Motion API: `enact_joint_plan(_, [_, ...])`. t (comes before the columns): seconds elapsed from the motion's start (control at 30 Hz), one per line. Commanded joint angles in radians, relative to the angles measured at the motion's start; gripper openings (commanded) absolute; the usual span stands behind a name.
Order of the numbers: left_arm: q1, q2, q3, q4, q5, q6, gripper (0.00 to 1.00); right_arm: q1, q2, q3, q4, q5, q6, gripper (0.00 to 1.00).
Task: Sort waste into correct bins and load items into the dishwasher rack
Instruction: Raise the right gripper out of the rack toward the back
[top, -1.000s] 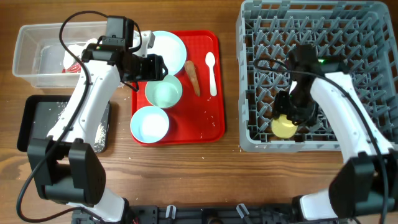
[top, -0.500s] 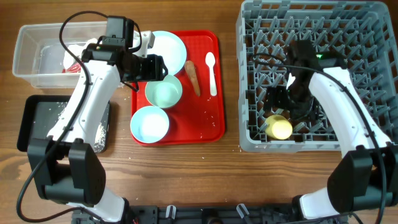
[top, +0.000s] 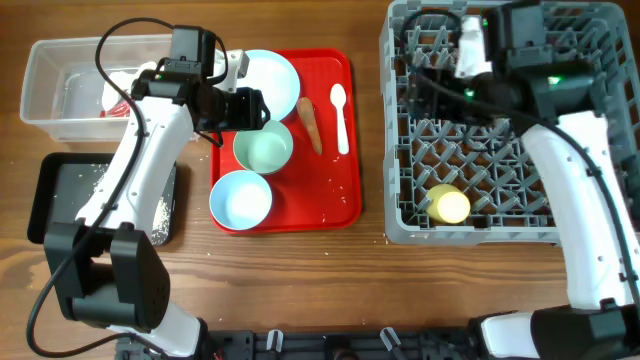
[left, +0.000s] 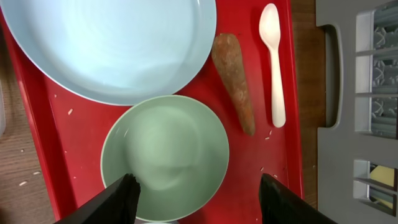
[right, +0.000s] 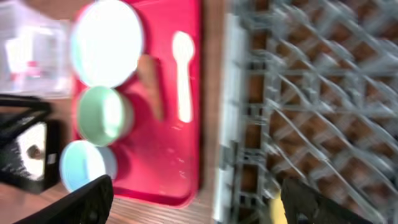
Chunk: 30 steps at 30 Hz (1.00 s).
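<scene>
My left gripper (top: 248, 108) is open and hovers over the mint bowl (left: 165, 155), its fingers (left: 200, 199) either side of it. The pale blue plate (left: 112, 43), brown sausage stick (left: 235, 87) and white spoon (left: 273, 68) lie on the red tray beside it. A second pale bowl (top: 241, 198) sits at the tray's front. The yellow cup (top: 449, 204) lies in the grey rack (top: 400, 150). My right gripper (right: 202, 205) is open and empty, raised over the rack's far left part (top: 428, 60). The clear tub (top: 50, 100) holds the red wrapper (top: 118, 108) and white tissue (top: 115, 90).
The black tray (top: 60, 185) with white crumbs (top: 160, 213) sits at the front left. The red tray (top: 340, 200) lies between the bins and the rack. The right wrist view is blurred.
My right gripper let go of the yellow cup in the rack, rose and moved to the rack's far left part. The left arm has not moved.
</scene>
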<state>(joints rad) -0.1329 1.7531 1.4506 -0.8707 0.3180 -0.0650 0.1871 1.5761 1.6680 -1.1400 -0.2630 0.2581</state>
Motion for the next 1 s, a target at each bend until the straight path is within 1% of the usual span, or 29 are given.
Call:
enact_joint_plan(0.0, [-0.003, -0.008, 0.008, -0.005, -0.005, 0.005, 0.63, 0.081, -0.009, 0.015, 0.087, -0.053, -0.018, 0.86])
enact_joint_plan(0.07, [-0.003, -0.008, 0.008, -0.001, -0.005, 0.005, 0.63, 0.132, -0.009, 0.015, 0.146, -0.024, -0.007, 0.84])
enact_joint_plan(0.13, [-0.003, -0.008, 0.008, 0.006, -0.005, 0.004, 0.63, 0.175, -0.008, 0.015, 0.184, 0.069, 0.036, 0.84])
enact_joint_plan(0.2, [-0.006, -0.008, 0.008, 0.050, -0.006, -0.058, 0.63, 0.204, -0.007, 0.015, 0.210, 0.141, 0.068, 0.85])
enact_joint_plan(0.23, [-0.013, -0.008, 0.008, 0.079, -0.006, -0.089, 0.61, 0.204, -0.007, 0.015, 0.214, 0.161, 0.097, 0.85])
enact_joint_plan(0.3, [-0.045, -0.008, 0.008, 0.151, -0.035, -0.153, 0.60, 0.195, -0.007, 0.015, 0.216, 0.178, 0.121, 0.88])
enact_joint_plan(0.33, [-0.095, -0.006, 0.008, 0.204, -0.126, -0.191, 0.60, 0.176, -0.008, 0.015, 0.212, 0.178, 0.137, 0.89])
enact_joint_plan(0.43, [-0.187, 0.007, 0.008, 0.265, -0.282, -0.213, 0.63, 0.141, -0.008, 0.015, 0.193, 0.177, 0.138, 0.91])
enact_joint_plan(0.47, [-0.228, 0.021, 0.008, 0.285, -0.362, -0.232, 0.64, 0.128, -0.010, 0.015, 0.180, 0.178, 0.138, 0.93])
enact_joint_plan(0.53, [-0.282, 0.070, 0.008, 0.317, -0.453, -0.262, 0.68, 0.107, -0.010, 0.015, 0.148, 0.178, 0.138, 0.96])
enact_joint_plan(0.7, [-0.307, 0.209, 0.008, 0.396, -0.454, -0.314, 0.69, 0.095, -0.010, 0.015, 0.101, 0.181, 0.136, 0.96])
enact_joint_plan(0.8, [-0.311, 0.282, 0.008, 0.434, -0.451, -0.314, 0.69, 0.095, -0.010, 0.015, 0.075, 0.185, 0.134, 0.97])
enact_joint_plan(0.97, [-0.317, 0.340, 0.008, 0.466, -0.450, -0.310, 0.69, 0.095, -0.010, 0.015, 0.070, 0.185, 0.135, 0.97])
